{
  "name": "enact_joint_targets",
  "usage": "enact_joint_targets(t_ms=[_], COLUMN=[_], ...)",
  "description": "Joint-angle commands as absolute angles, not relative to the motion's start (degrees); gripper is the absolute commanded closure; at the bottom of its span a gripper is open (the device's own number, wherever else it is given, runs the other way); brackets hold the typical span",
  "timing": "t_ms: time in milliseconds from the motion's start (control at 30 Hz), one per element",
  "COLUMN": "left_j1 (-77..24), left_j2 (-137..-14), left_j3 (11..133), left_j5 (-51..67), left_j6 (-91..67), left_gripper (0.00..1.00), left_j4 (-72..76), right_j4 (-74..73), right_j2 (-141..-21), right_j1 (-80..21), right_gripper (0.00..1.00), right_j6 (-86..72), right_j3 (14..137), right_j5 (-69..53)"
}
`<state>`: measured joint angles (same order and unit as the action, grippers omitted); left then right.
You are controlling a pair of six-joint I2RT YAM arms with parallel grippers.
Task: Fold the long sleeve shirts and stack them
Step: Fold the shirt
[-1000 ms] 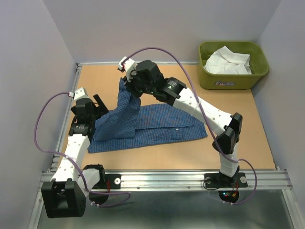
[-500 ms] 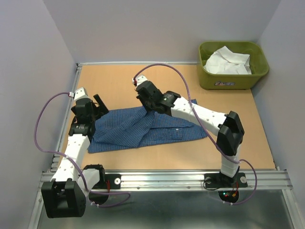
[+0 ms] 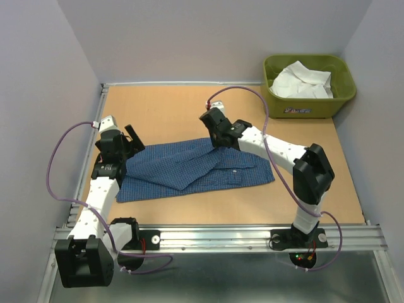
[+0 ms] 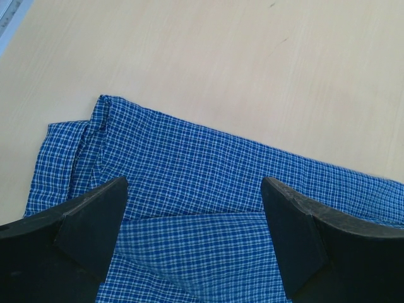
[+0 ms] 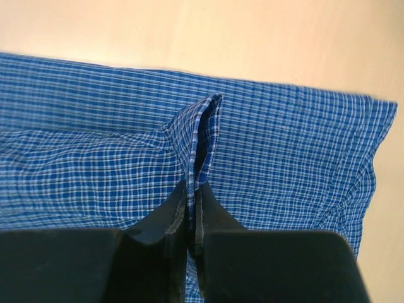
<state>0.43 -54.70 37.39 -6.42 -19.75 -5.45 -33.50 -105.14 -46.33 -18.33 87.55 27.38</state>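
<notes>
Nearest the arm bases, at the middle left of the top view, the left hand [image 4: 192, 189] hovers well above the left end of the blue shirt [image 3: 189, 167]. Its fingers are spread wide apart and hold nothing. The shirt lies as a long band across the middle of the bench [image 3: 164, 107], with a flap already doubled over its body.

Further in, the right hand [image 5: 192, 186] is clamped shut on a thin upright ridge of the checked cloth, close to the band's far edge and right of its centre. It looks to be laying that flap down.

To do this well, the right hand should sink until the ridge lies flat on the layer beneath, with the flap's edge lined up along the shirt's far edge. Only then should it let go and lift straight up, so the cloth is not dragged. The left hand could press on its end to stop the band from sliding.

Farthest off, at the upper right, the white shirt [image 3: 300, 81] waits crumpled in the green tub [image 3: 303, 108].
</notes>
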Motion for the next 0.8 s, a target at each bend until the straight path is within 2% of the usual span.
enact_joint_targets(t_ms=[0, 100, 200, 767], left_j1=[0.18, 0.26, 0.26, 0.26], left_j2=[-54.67, -54.84, -54.93, -56.07], left_j3=[38.93, 38.93, 38.93, 38.76], left_j5=[-6.07, -5.98, -5.89, -5.28], left_j6=[-18.81, -18.72, -18.72, -18.37], left_gripper=[0.02, 0.02, 0.02, 0.02], left_j4=[-3.78, -3.78, -3.78, -3.87], right_j4=[-30.59, -28.84, -26.55, -16.79], right_j2=[-103.09, -103.10, -103.18, -100.81], right_j1=[-43.95, -42.98, -41.58, -37.00], right_gripper=[0.99, 0.98, 0.91, 0.90], right_j6=[-23.63, -24.95, -25.49, -29.71], right_j3=[83.68, 80.87, 78.23, 69.70], right_j5=[25.67, 24.52, 22.94, 20.92])
